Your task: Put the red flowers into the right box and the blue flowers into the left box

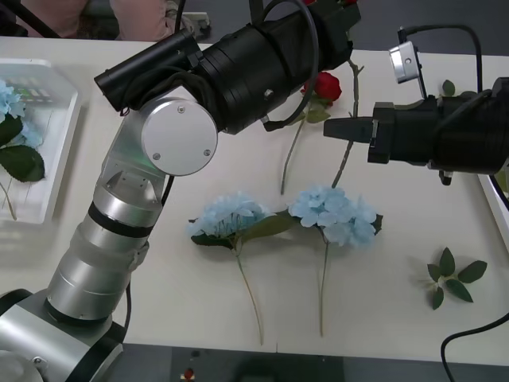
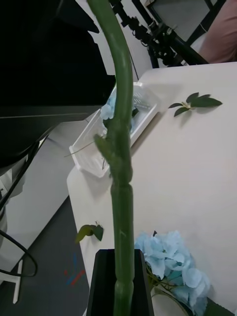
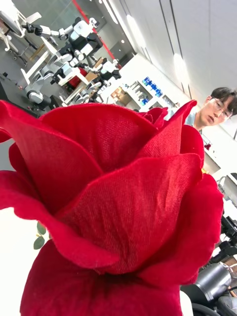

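Right gripper [image 1: 330, 128] clamps a red rose stem [image 2: 121, 163]; left gripper's grip can't be told. Next, carry it to the right box [image 1: 495, 199].

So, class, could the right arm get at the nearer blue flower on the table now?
Probably not yet. Nothing covers the blue flower, which lies open near the right tool, but that tool is shut on a green stem and must release it first.
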Motion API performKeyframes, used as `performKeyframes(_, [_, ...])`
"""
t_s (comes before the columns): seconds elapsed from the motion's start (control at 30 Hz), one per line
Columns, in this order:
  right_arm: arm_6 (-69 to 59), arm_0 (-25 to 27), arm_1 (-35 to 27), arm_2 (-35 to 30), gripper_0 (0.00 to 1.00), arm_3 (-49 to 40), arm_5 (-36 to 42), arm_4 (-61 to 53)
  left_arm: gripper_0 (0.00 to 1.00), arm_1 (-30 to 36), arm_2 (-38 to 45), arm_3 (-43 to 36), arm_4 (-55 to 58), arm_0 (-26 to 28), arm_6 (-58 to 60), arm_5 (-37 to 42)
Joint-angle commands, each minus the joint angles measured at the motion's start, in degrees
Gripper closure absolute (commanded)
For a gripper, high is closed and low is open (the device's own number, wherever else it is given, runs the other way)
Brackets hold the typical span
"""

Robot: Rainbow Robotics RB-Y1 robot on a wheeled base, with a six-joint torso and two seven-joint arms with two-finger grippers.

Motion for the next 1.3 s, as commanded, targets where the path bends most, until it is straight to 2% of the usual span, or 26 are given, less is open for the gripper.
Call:
performKeyframes(0.03, [-1.1,-2.1,1.0,0.2,1.0,-0.2,-0.2,-0.7,0.81,-0.1,1.0,-1.2,-0.2,-1.5,1.6,-0.4])
performKeyframes(0.07, [-1.1,-2.1,1.0,0.2,1.0,-0.2,-0.2,-0.8,0.5,-0.1,1.0,-1.2,-0.2,-1.5,1.6,-0.4])
performKeyframes(0.13, [-1.2,-2.1,1.0,0.2,1.0,-0.2,-0.2,-0.8,0.34,-0.1,1.0,-1.2,-0.2,-1.5,1.6,-0.4])
performKeyframes(0.17, [-1.3,-2.1,1.0,0.2,1.0,-0.2,-0.2,-0.9,0.06,-0.1,1.0,-1.2,-0.2,-1.5,1.6,-0.4])
performKeyframes(0.2, [-1.3,-2.2,1.0,0.2,1.0,-0.2,-0.2,-0.9,0.0,-0.1,1.0,-1.2,-0.2,-1.5,1.6,-0.4])
performKeyframes(0.53, [-1.3,-2.1,-0.1,-0.6,1.0,-0.2,-0.2,-1.5,0.0,-0.1,1.0,-1.2,-0.2,-1.5,1.6,-0.4])
performKeyframes(0.8, [-1.3,1.9,-6.5,-4.4,1.0,-0.2,-0.1,-6.2,0.0,-0.1,1.0,-1.2,-0.2,-1.5,1.6,-0.4])
performKeyframes(0.97, [-1.3,6.6,-11.4,-9.5,1.0,-0.2,0.7,-8.3,0.0,-0.1,1.0,-1.2,-0.2,-1.5,1.6,-0.4])
performKeyframes(1.03, [-1.5,8.4,-12.9,-13.3,1.0,-0.2,2.7,-7.5,0.0,-0.5,0.1,-0.3,0.4,0.6,1.6,-1.0])
performKeyframes(1.17, [-2.3,11.3,-14.7,-21.5,1.0,0.2,7.6,-3.3,0.0,2.8,-1.4,-3.0,7.3,2.9,1.6,-6.3])
performKeyframes(1.3, [-2.2,11.7,-16.8,-27.5,1.0,5.2,11.3,2.1,0.0,6.9,-1.6,-8.7,9.9,7.4,1.8,-4.1])
